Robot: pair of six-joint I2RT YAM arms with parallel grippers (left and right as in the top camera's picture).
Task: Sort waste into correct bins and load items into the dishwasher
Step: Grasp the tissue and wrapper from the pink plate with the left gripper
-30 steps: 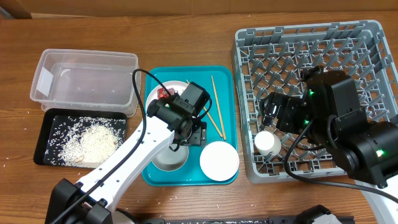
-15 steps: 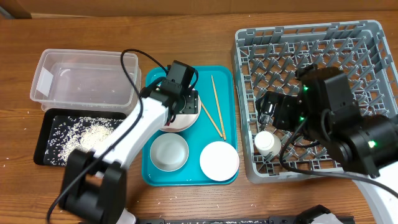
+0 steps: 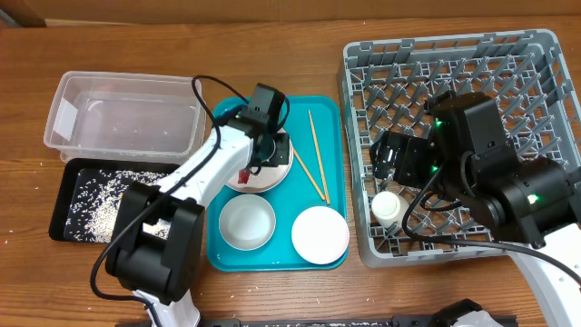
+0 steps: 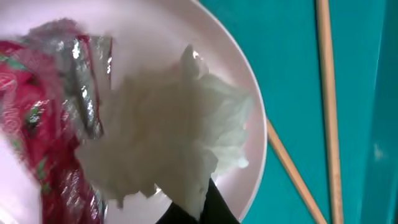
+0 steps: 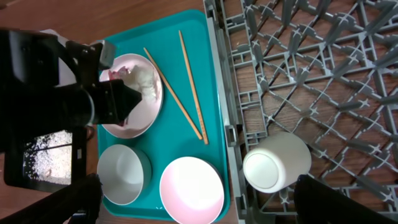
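A crumpled white wad and, beside it, a red and silver wrapper lie on the white plate (image 4: 239,81) in the teal tray. My left gripper (image 4: 202,200) is shut on the white wad's lower tip; from above it (image 3: 257,156) sits over the plate (image 3: 277,174). Two chopsticks (image 3: 316,156) lie beside the plate, two bowls (image 3: 248,221) (image 3: 320,233) in front. Rice (image 3: 95,195) covers the black tray (image 3: 68,177). The cup (image 5: 277,160) lies in the grey rack (image 3: 472,82). My right gripper (image 5: 202,200) hangs open above the rack's left edge.
The clear tub (image 3: 123,113) with a white label stands behind the black tray. The teal tray (image 3: 331,127) sits between the bins and the rack. My left arm crosses the black tray's right end and the teal tray's left rim.
My left gripper moved from above the near bowl back to the plate and shut on the white wad. The right arm drifted slightly left.
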